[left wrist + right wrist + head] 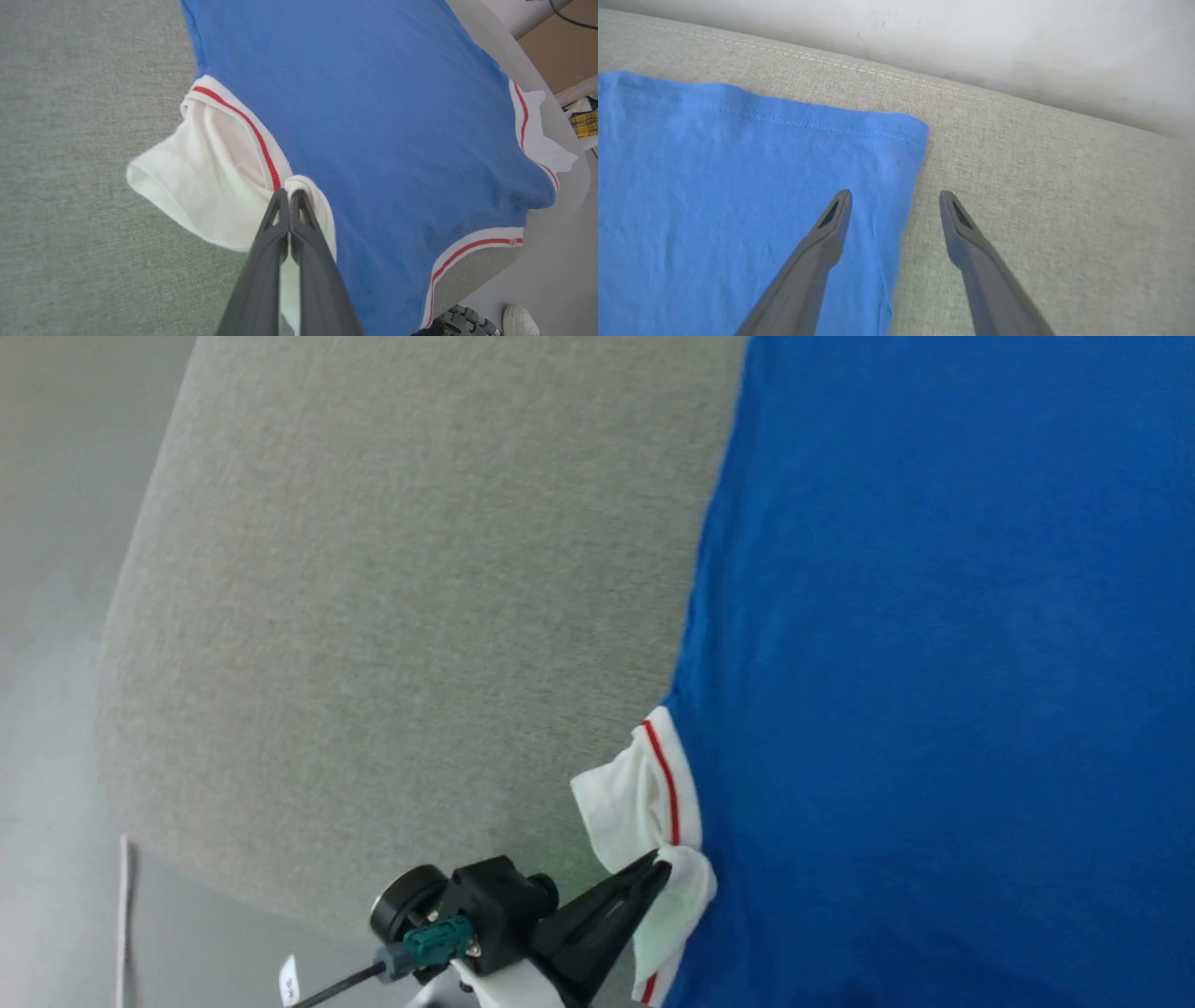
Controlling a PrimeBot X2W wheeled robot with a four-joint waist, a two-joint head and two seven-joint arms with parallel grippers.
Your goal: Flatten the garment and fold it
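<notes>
The garment is a royal-blue shirt with white, red-striped sleeves, spread flat on a grey cushion. My left gripper is shut on the garment's white sleeve at the shoulder seam. In the left wrist view the left gripper pinches a white fold of sleeve cloth where the sleeve meets the blue body. My right gripper stands open over the garment's hem corner, one finger above the blue cloth and the other above the bare cushion, holding nothing.
The grey fabric cushion ends at a rounded edge, with pale floor beyond it. A white wall runs behind the cushion's seam. A wheel and a white shoe show on the floor past the garment's neckline.
</notes>
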